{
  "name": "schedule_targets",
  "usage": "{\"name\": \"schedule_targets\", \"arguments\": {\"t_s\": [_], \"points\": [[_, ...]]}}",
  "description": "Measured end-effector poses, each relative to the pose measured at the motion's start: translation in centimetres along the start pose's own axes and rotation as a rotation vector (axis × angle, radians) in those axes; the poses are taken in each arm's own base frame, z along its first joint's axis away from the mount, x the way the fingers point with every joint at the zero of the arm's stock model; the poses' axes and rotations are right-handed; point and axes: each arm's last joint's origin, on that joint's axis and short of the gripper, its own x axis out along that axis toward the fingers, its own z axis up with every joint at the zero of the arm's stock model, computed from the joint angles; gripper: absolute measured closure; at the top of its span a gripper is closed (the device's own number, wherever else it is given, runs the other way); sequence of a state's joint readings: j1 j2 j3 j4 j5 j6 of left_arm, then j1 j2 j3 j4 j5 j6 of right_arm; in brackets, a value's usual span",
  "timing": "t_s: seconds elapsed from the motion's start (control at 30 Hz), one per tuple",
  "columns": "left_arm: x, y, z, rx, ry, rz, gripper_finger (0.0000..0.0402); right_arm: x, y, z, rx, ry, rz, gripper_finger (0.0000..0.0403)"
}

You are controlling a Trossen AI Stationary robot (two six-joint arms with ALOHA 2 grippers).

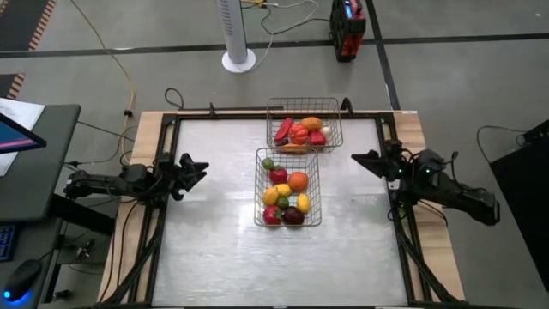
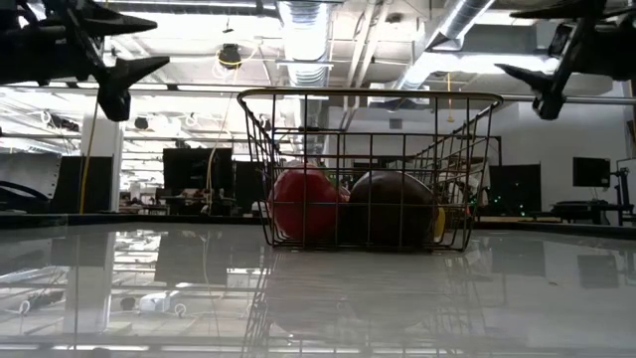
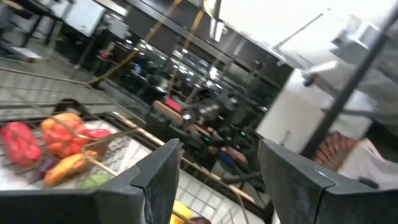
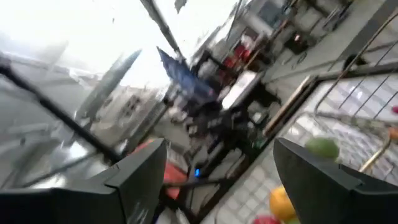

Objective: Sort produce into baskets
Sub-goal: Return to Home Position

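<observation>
Two silver wire-mesh baskets stand at the table's middle. The far basket (image 1: 304, 125) holds red, orange and purple produce (image 1: 300, 131). The near basket (image 1: 288, 187) holds red, orange, yellow, green and dark purple produce (image 1: 286, 190); it fills the middle of the low view (image 2: 368, 169). My left gripper (image 1: 199, 170) is open and empty above the table's left side, pointing toward the baskets. My right gripper (image 1: 360, 160) is open and empty above the table's right side, pointing toward the baskets. The left wrist view shows the far basket's produce (image 3: 59, 140).
A white fan base (image 1: 238, 60) and a red-black device (image 1: 347, 30) stand on the floor beyond the table's far edge. A monitor (image 1: 17, 137) sits left of the table. Bare tabletop (image 1: 214, 249) lies left, right and near of the baskets.
</observation>
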State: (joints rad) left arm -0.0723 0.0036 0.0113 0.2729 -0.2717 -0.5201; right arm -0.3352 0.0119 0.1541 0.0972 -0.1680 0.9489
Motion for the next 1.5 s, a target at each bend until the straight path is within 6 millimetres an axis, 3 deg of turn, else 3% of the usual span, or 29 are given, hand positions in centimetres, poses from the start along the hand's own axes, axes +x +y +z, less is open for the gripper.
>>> {"name": "schedule_targets", "arguments": {"t_s": [0.2, 0.3, 0.47, 0.67, 1.0, 1.5], "points": [[0.0, -0.2, -0.3, 0.044, 0.068, -0.099, 0.0198, 0.1, -0.9, 0.1, 0.062, -0.145, -0.158, 0.0084], [0.0, 0.1, -0.8, 0.047, 0.123, -0.066, 0.0198, 0.0, -1.4, 0.0, 0.1, -0.187, -0.232, 0.0083], [-0.2, 1.0, -2.0, 0.006, 0.231, 0.052, 0.0198, -0.1, -2.1, -0.5, 0.057, -0.128, -0.311, 0.0083], [-0.2, 1.0, -2.2, -0.033, 0.255, 0.053, 0.0198, -0.4, -3.1, -1.3, -0.028, -0.025, -0.428, 0.0082], [-0.2, 1.0, -2.2, 0.007, 0.255, 0.049, 0.0198, -1.3, -4.6, -2.6, -0.02, 0.117, -0.602, 0.0082], [-0.2, 1.0, -2.1, 0.014, 0.255, 0.049, 0.0198, -1.5, -4.7, -2.7, -0.021, 0.132, -0.616, 0.0082]]}}
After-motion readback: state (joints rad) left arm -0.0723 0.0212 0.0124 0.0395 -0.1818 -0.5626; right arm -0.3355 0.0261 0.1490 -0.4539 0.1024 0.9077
